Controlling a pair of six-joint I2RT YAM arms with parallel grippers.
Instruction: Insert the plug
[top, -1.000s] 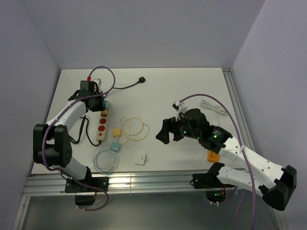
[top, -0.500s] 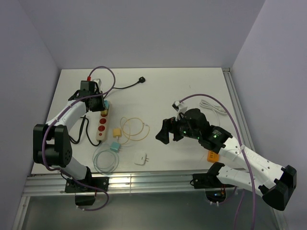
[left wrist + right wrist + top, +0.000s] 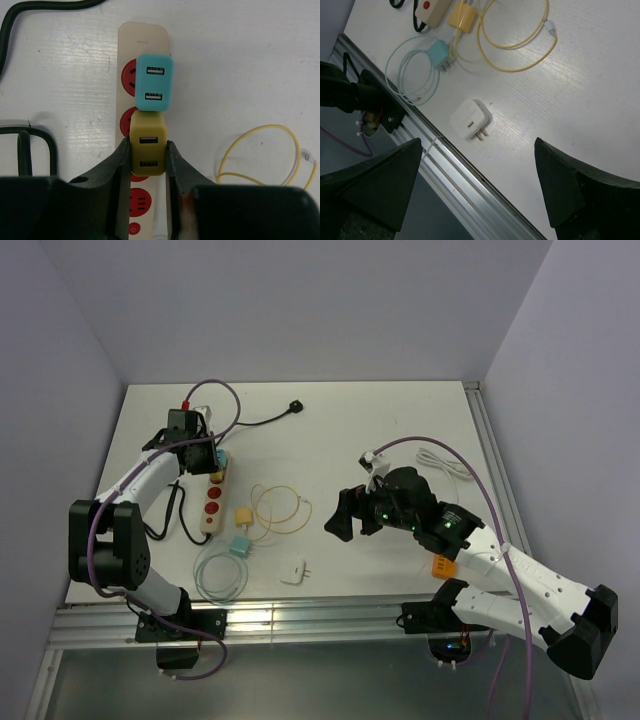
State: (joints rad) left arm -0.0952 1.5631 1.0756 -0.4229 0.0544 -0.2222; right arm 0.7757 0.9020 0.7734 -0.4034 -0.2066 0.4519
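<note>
directly under the left end effector (image 3: pixel 148 156) sits the task's thing, an olive-yellow plug (image 3: pixel 148 131). its fingers (image 3: pixel 122 159) are closed on the plug's two long sides. the plug stands over the middle of the beige power strip (image 3: pixel 142 33), whose long axis runs straight away from the wrist camera. the plug's own long axis lies along that same line, so the move left looks like a plain push down toward the strip, with no turning. whether the prongs are already in the socket cannot be told, since the plug body hides them.

room is tight on the far side. a teal charger (image 3: pixel 155 82) occupies the next socket, and its near edge appears to touch the olive plug's far edge. any drift that way would likely jam the two together. on the near side a red socket (image 3: pixel 139 204) lies free. a black cable (image 3: pixel 31 150) lies to the left of the strip, and a yellow cable (image 3: pixel 295 145) loops well off to the right.

the right end effector (image 3: pixel 338 515) hangs wide open and holds nothing, well apart from the strip above the bench (image 3: pixel 380 420), over a loose white charger (image 3: pixel 470 119). the left arm is plainly the nearer one.
</note>
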